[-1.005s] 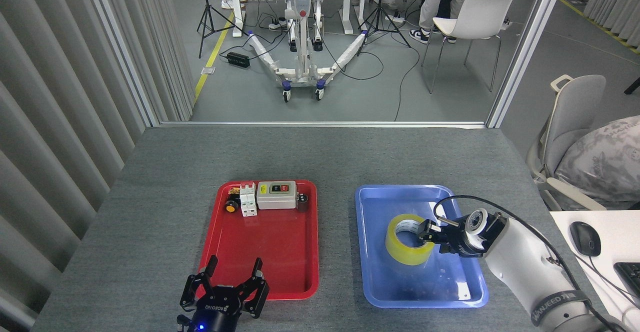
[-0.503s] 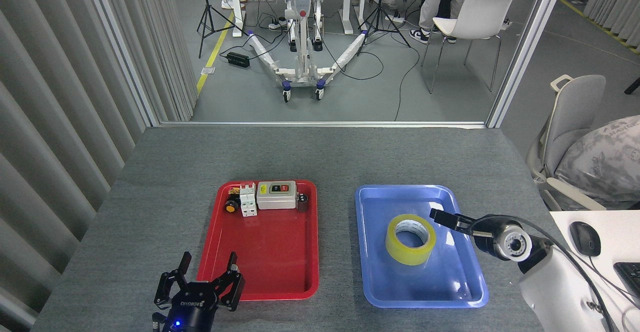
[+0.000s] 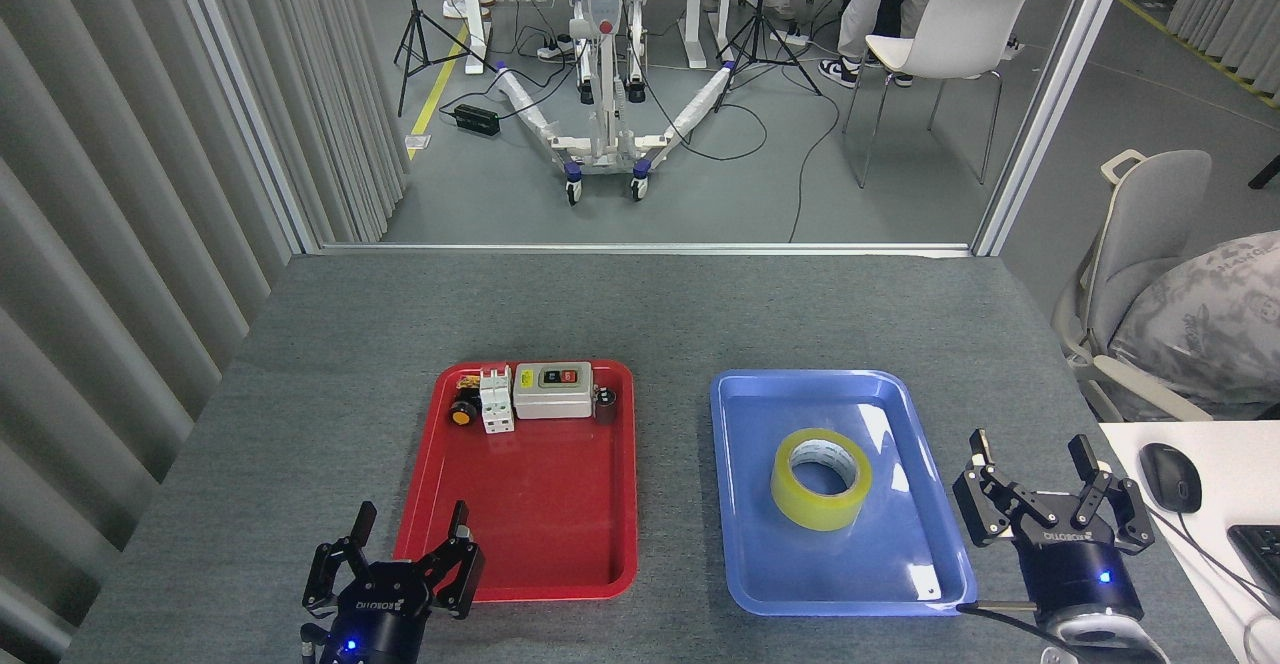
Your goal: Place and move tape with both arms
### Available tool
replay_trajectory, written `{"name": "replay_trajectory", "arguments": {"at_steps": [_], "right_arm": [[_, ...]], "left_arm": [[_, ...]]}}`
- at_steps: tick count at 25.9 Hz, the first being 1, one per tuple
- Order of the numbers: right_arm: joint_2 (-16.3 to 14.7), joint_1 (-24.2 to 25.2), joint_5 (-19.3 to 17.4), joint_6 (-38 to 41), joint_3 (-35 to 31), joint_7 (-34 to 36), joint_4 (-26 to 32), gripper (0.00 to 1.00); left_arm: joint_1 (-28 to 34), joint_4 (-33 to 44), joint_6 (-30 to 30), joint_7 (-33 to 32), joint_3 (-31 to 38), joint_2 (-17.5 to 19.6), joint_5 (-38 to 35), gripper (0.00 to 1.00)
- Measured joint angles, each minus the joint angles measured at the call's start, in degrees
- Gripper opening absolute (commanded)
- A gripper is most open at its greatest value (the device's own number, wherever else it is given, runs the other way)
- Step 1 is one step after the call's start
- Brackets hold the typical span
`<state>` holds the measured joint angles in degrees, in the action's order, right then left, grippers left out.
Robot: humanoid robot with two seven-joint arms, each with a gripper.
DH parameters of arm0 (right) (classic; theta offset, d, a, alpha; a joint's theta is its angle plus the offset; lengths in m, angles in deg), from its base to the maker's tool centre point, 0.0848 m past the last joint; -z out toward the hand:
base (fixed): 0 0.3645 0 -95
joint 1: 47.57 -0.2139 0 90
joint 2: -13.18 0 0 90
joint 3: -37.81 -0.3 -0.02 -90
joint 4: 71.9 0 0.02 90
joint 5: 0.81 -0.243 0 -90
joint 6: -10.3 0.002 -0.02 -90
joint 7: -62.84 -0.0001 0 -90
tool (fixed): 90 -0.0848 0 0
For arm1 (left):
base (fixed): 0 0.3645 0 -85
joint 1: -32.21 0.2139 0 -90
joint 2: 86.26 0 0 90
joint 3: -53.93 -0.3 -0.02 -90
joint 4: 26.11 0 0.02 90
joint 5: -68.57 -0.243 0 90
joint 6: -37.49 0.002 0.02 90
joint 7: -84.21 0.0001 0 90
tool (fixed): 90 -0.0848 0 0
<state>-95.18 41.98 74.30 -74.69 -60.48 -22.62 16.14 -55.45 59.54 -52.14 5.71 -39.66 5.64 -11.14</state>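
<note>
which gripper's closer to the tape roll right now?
Right. The right gripper sits open just off the blue tray's right edge, beside the tape. The left gripper is open past the red tray's near left corner, farther away.

Robotics lab — partitioned bay, tripods (image 3: 425, 19), floor cables (image 3: 720, 134), wheeled rig (image 3: 603, 64), taped floor lines.

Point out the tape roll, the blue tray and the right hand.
tape roll (image 3: 812, 507), head view, on its yellow outer wall.
blue tray (image 3: 760, 394), head view, on bare floor near its far left corner.
right hand (image 3: 1035, 449), head view, midway between its open fingertips.
</note>
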Motion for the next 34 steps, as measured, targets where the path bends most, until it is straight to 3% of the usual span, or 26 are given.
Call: {"name": "replay_trajectory", "arguments": {"at_steps": [2,7,11,21,34], "right_arm": [[-2.4,1.8,-1.0,-3.5,4.3,0.7,0.8,0.99],[-8.4,6.7,-9.6,-3.9,9.6,-0.6,2.0,0.99],[-10.9,8.1,-12.4,-3.4,11.1,-1.0,2.3,0.99],[-12.9,8.8,-13.2,-2.7,10.9,-1.1,3.6,0.99],[-11.9,10.6,-13.1,-2.9,10.6,-0.7,5.1,1.00]], "left_arm": [[0.0,0.0,0.0,0.0,0.0,0.1,0.0,1.00],[-0.2,0.0,0.1,0.0,0.0,0.3,0.1,1.00],[-0.2,0.0,0.2,0.0,0.2,0.3,0.2,1.00],[0.1,-0.3,0.2,0.0,0.8,0.3,0.5,1.00],[-0.3,0.0,-0.7,-1.5,1.1,0.3,0.8,0.99]]}}
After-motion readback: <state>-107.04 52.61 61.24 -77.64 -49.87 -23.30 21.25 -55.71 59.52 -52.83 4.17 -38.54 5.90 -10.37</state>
